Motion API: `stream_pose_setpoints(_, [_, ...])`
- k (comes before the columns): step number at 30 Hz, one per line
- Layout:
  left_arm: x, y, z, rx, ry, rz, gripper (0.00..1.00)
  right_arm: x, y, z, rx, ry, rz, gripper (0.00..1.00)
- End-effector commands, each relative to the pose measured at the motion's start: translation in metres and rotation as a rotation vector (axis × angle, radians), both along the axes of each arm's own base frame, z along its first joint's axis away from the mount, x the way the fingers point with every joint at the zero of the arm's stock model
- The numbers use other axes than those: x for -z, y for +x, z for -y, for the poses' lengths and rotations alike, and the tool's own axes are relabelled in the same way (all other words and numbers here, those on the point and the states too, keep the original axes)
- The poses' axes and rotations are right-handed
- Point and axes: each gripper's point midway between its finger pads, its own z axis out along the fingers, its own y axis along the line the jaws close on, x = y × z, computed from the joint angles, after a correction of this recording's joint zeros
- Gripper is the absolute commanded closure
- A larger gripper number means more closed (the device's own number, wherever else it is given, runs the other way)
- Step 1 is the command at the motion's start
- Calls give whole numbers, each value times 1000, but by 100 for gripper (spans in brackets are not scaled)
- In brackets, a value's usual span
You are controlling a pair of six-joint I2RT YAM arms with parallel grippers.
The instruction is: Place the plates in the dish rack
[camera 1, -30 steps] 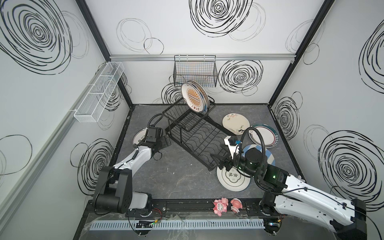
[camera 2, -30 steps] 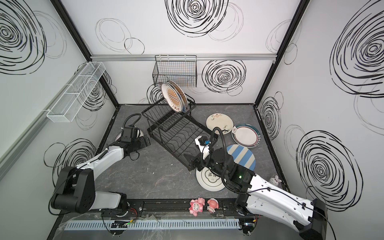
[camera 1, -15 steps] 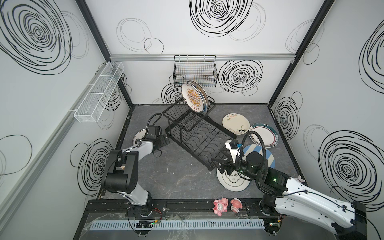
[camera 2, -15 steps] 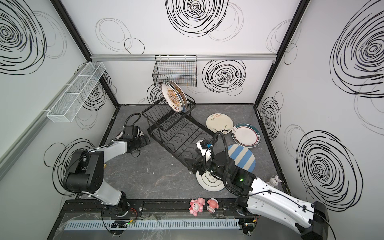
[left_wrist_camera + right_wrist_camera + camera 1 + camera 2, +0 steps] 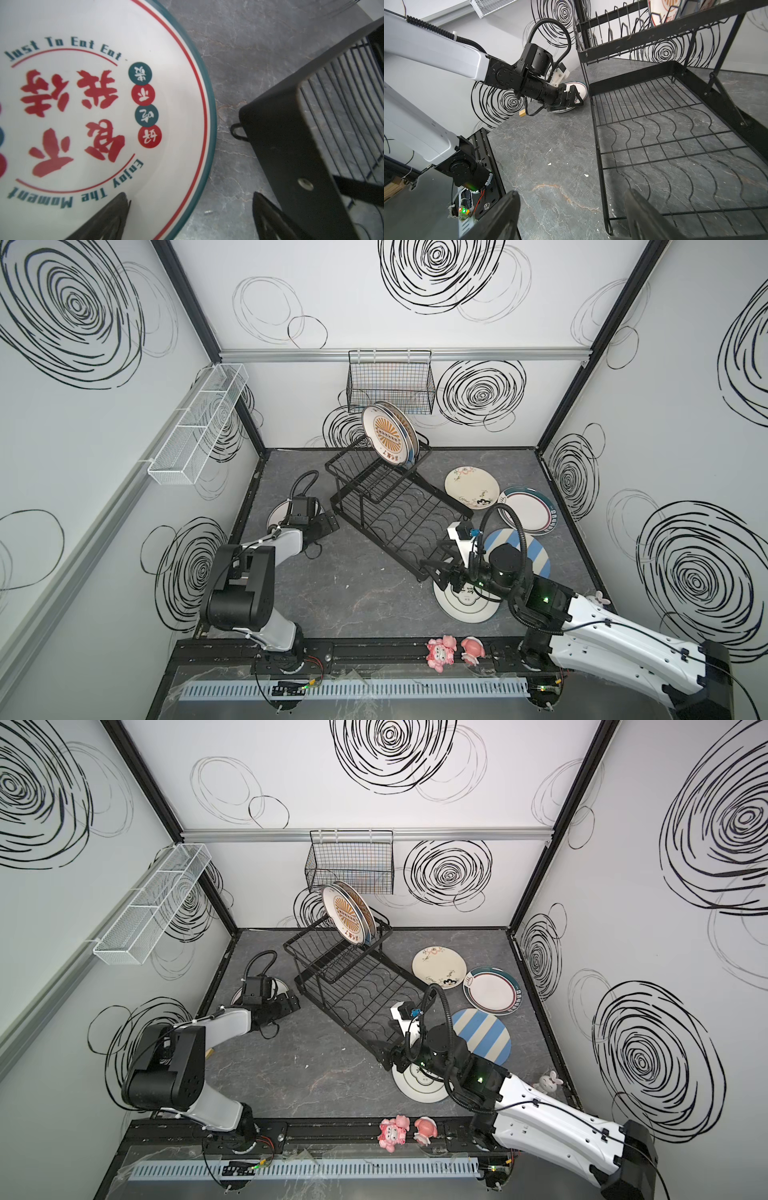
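Note:
The black wire dish rack [image 5: 395, 510] [image 5: 357, 986] stands mid-table, with an orange sunburst plate [image 5: 388, 439] and others upright in its upper basket. Flat on the table lie a cream plate with drawings [image 5: 471, 488], a teal-rimmed plate [image 5: 528, 510], a blue striped plate [image 5: 536, 556] and a white plate [image 5: 465, 605]. My left gripper [image 5: 326, 524] [image 5: 190, 199] is open, straddling the rim of a plate with red characters [image 5: 83, 104]. My right gripper [image 5: 436, 572] [image 5: 572, 194] is open and empty at the rack's near corner [image 5: 604, 207].
A black grid basket [image 5: 390, 381] hangs on the back wall and a white mesh basket [image 5: 199, 423] on the left wall. Pink figurines [image 5: 442, 651] sit on the front rail. A white rabbit figure [image 5: 550, 1079] stands at the right wall.
The left arm's elbow has swung up and back while its gripper stayed over the left plate. The right gripper has drifted slightly toward the front.

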Motion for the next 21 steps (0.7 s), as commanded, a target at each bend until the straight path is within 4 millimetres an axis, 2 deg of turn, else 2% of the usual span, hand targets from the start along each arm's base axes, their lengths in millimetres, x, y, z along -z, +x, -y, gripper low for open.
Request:
stream_pose_setpoints(1, [16, -27, 12, 7, -87, -83, 4, -5, 1, 4, 8, 40, -9, 17])
stream_pose_setpoints(6, [20, -44, 23, 14, -154, -109, 4, -6, 1, 6, -4, 79, -55, 17])
stream_pose_setpoints(12, [19, -71, 51, 20, -316, -100, 4, -2, -3, 8, -26, 67, -87, 17])
stream_pose_setpoints(17, [14, -93, 68, 42, -315, -114, 4, -3, -4, 14, -20, 74, -88, 17])
stream_pose_setpoints(21, [8, -109, 73, 23, -339, -104, 4, 0, -6, 14, -31, 81, -105, 17])
